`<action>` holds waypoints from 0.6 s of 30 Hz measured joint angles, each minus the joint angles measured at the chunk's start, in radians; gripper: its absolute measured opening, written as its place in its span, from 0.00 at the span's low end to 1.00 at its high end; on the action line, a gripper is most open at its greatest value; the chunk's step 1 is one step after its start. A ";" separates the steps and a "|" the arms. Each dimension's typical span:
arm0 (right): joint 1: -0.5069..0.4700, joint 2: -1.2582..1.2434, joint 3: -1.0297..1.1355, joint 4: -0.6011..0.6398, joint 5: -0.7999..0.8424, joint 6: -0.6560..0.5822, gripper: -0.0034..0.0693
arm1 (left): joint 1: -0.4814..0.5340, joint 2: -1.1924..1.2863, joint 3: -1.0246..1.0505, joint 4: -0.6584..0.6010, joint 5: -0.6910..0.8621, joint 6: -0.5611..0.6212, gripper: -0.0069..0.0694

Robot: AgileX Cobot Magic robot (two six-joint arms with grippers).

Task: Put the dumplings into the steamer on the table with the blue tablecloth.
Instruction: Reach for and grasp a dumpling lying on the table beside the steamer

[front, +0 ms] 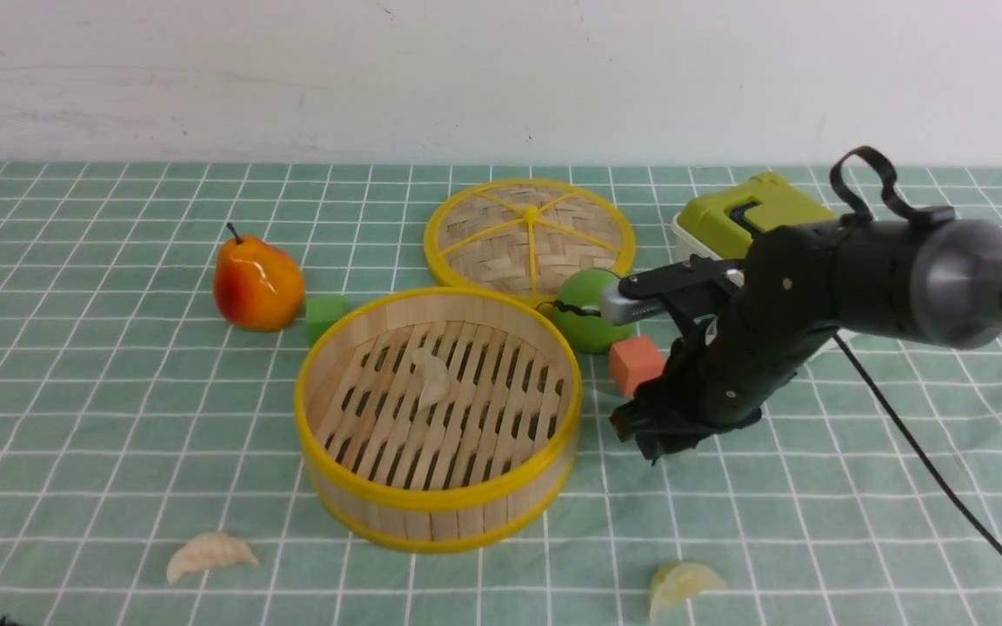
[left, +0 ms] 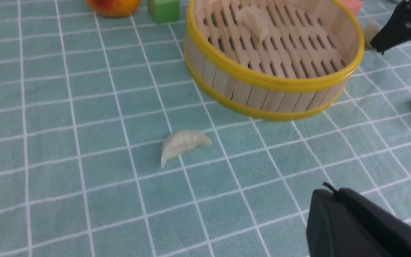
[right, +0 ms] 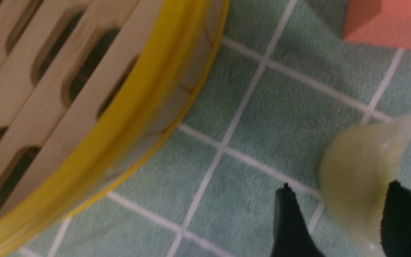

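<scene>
One dumpling (right: 359, 171) sits between the right arm's (front: 779, 330) spread jaws, angled down beside the steamer (front: 431, 513); left jaws pressed together

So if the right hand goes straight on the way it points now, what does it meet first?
Probably the pale dumpling between the right hand's open fingers, then the cloth beneath.

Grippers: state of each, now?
Left gripper: shut, nothing seen in it.
Right gripper: open, its jaws either side of a pale green dumpling, not yet clamped.
</scene>
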 joint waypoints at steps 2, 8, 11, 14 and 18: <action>0.000 0.023 -0.012 -0.023 -0.013 0.016 0.48 | 0.000 -0.015 0.022 0.000 -0.032 -0.001 0.07; 0.000 0.035 -0.019 -0.069 -0.031 0.092 0.42 | 0.000 -0.019 0.027 0.002 -0.151 -0.003 0.07; 0.000 0.035 -0.019 -0.089 -0.034 0.111 0.41 | 0.000 -0.019 0.027 0.002 -0.155 -0.003 0.07; 0.000 0.030 -0.019 -0.097 -0.030 0.113 0.40 | 0.000 -0.019 0.027 0.002 -0.157 -0.003 0.07; 0.000 -0.023 -0.018 -0.105 0.008 0.112 0.40 | 0.000 -0.019 0.027 0.003 -0.158 -0.003 0.07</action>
